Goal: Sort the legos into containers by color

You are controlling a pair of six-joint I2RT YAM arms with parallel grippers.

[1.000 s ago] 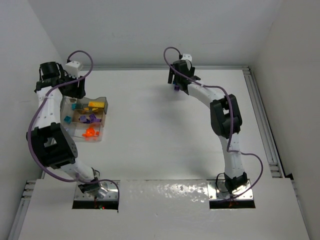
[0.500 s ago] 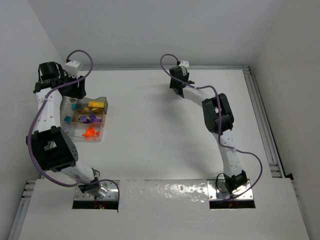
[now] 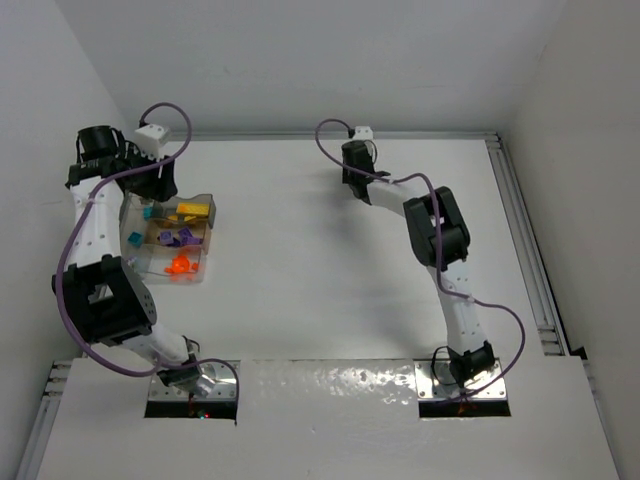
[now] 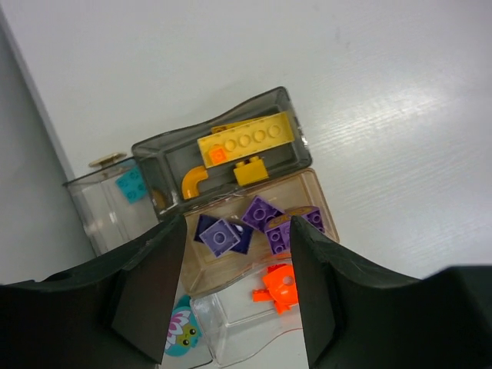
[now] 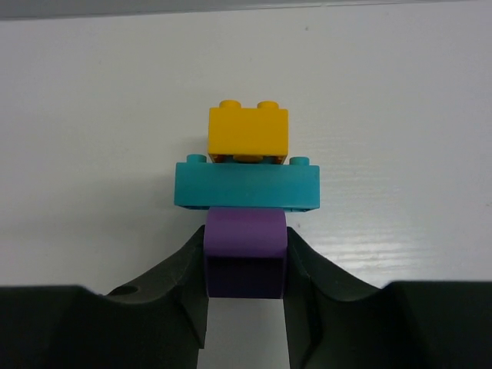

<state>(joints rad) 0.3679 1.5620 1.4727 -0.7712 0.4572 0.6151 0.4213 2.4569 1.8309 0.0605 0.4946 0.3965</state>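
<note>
Overhead, a white table (image 3: 300, 270) is enclosed by plain white walls (image 3: 300, 60). The containers (image 4: 223, 124) sit near its left edge: yellow legos (image 4: 246, 141) in the far bin, purple legos (image 4: 261, 215) in the middle, an orange lego (image 4: 278, 286) nearest, and a teal lego (image 4: 132, 184) alongside. The left gripper (image 4: 237, 254) hangs spread above them. The right gripper (image 5: 244, 250) pinches the purple brick (image 5: 246, 231) under a teal brick (image 5: 246, 186) and yellow brick (image 5: 247, 132) at far centre.

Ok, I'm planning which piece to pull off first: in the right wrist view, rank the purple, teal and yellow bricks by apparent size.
1. Teal brick and purple brick: too close to rank. Teal is widest, but purple sits nearest the camera, inside the right gripper.
2. Yellow brick: smallest.
</note>
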